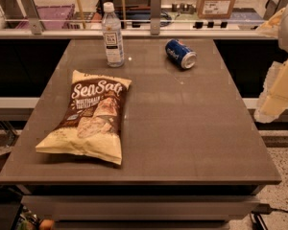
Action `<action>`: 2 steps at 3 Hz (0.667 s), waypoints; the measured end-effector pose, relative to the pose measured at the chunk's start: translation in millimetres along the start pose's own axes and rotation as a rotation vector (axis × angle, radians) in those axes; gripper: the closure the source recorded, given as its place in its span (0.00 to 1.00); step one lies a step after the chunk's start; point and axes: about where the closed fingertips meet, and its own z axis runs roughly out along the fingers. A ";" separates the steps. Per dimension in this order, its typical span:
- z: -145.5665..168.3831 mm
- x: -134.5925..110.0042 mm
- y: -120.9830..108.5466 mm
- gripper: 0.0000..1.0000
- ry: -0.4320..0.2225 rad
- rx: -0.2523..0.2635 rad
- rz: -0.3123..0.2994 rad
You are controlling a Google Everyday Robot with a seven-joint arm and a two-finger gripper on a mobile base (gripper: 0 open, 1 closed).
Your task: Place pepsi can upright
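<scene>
The pepsi can [181,53] is blue with a white-red logo and silver ends. It lies on its side at the far right part of the grey table [182,128], its silver end facing front right. My arm and gripper [273,102] hang at the right edge of the view, beyond the table's right side and well to the right of and nearer than the can. The gripper holds nothing that I can see.
A clear plastic bottle [113,35] with a white label stands upright at the far left of the can. A large chip bag [89,119] lies flat on the left half of the table. A glass barrier and a cardboard box [216,1] are behind the table.
</scene>
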 end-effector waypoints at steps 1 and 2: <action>-0.1 0.0 0.0 0.00 0.000 0.000 0.000; 13.9 -2.9 -33.4 0.00 0.000 0.001 0.002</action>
